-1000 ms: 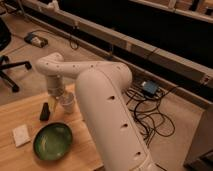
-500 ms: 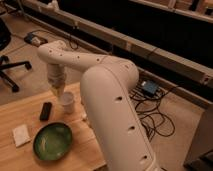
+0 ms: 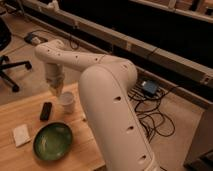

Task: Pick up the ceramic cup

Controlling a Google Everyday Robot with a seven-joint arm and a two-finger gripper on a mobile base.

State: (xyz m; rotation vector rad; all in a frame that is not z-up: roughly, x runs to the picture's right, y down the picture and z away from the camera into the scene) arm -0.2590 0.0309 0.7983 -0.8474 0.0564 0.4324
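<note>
The ceramic cup is a small white round cup standing upright on the wooden table, just behind the green plate. My white arm reaches over from the right and ends in the gripper, which hangs just above and to the left of the cup's rim. The cup stands free on the table.
A small black object lies left of the cup. A flat white square lies left of the plate. An office chair base stands on the floor at far left. Cables and a blue box lie on the floor at right.
The arm has lifted and drawn back from the cup. The gripper that was down at the cup one second ago now hangs above its left rim. The cup stays on the table.
</note>
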